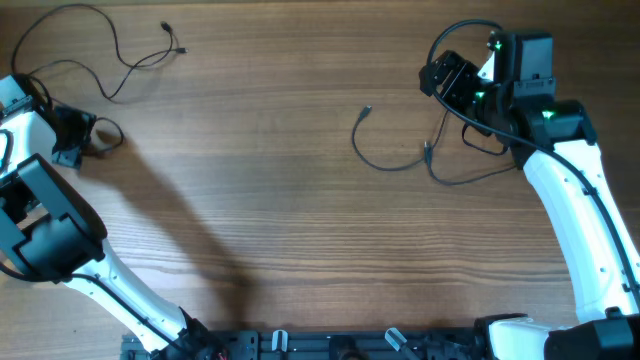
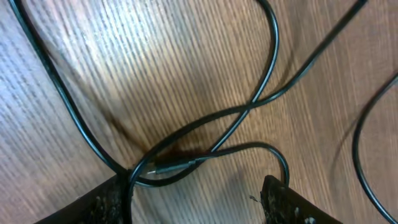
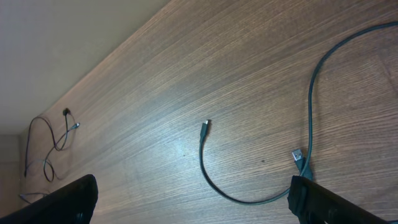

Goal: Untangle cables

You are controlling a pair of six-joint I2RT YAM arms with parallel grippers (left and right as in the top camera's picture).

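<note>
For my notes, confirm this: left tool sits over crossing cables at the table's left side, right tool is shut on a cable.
Wrong on the right tool: the right wrist view shows it wide open, a cable lying free on the table. The left tool does sit over crossing cables at the left side.

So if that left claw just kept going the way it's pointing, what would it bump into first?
Most likely the thin black cables crossing just ahead of the left gripper, then the wooden table beneath them. How close they are is hard to judge.
</note>
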